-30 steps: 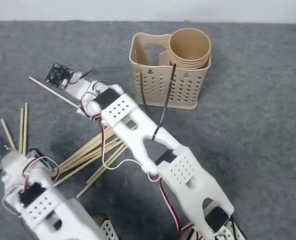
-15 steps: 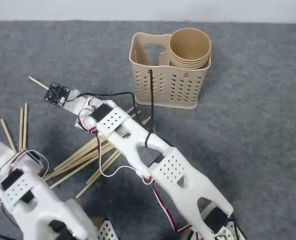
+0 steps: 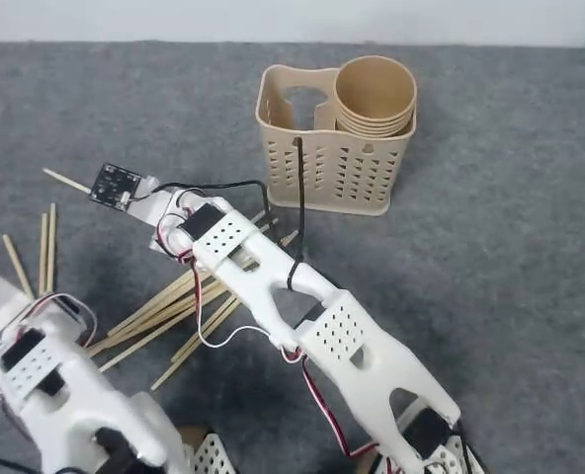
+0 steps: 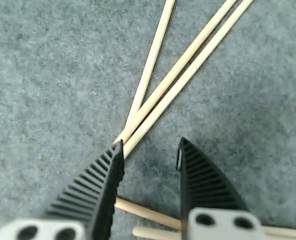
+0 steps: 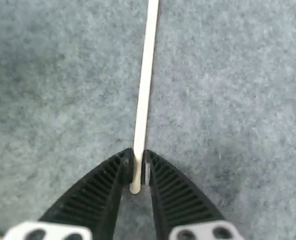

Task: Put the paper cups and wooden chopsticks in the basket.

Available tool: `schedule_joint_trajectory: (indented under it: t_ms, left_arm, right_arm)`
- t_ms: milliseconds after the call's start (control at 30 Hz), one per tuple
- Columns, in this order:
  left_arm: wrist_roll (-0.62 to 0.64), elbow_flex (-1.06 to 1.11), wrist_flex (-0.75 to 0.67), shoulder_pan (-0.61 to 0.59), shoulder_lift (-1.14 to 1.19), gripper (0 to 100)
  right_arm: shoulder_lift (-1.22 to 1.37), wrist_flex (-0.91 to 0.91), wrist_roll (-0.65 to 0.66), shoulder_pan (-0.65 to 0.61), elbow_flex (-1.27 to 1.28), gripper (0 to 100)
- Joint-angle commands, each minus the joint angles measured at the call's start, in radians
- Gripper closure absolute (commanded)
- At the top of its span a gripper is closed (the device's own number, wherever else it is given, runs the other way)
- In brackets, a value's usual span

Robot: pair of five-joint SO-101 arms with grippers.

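Main risk: a slip or a swing of the single pale wooden chopstick (image 5: 146,75), gripped only at its very end and lying long over the grey felt-like table cover (image 5: 238,100). With so short a hold, probably easy to pivot between the jaws during lifting, or to drop before reaching the beige perforated plastic basket (image 3: 322,173), well apart from here. Another possible trouble: catching the long free end on the basket rim instead of entering the open compartment beside the stack of brown paper cups (image 3: 376,94), already standing in the basket. Also some danger of bumping between the two arms, both close to the loose bundle of chopsticks (image 3: 159,311).

Right gripper (image 5: 138,170): nearly closed, clamped on the chopstick end, one finger on each side. Left gripper (image 4: 150,146): spread apart, holding nothing, low over three chopsticks (image 4: 188,65), one fingertip at their meeting ends; impossible to tell whether touching.
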Motion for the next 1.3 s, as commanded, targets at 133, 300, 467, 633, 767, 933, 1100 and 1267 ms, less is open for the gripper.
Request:
schedule_joint_trajectory:
  t_ms: [133,300,467,633,767,933,1100,1267]
  left_arm:
    - [0.009,-0.044,0.017,-0.008,0.000,83]
    - [0.009,-0.065,0.071,-0.002,0.000,83]
    - [0.009,-0.047,-0.003,-0.002,0.002,83]
    - [0.009,-0.045,-0.009,-0.005,0.006,83]
    - [0.009,-0.045,-0.009,-0.005,0.008,83]
    - [0.009,-0.045,-0.009,-0.003,0.008,83]
    - [0.009,-0.045,-0.009,-0.003,0.008,83]
    - [0.009,-0.045,-0.009,-0.003,0.008,83]
  right_arm:
    - [-0.104,0.312,0.015,0.015,-0.123,99.1]
    - [-0.196,0.654,0.014,0.059,-0.269,99.1]
    - [-0.265,0.955,0.015,0.107,-0.453,99.1]
    - [-0.440,0.957,-0.055,0.232,-0.299,99.1]
    - [-0.702,0.955,-0.035,0.275,0.041,99.1]
    - [-1.066,0.944,0.037,0.291,0.500,99.1]
    - [-1.388,0.846,0.109,0.380,0.990,99.1]
    - [-1.699,0.728,0.261,0.504,1.444,99.1]
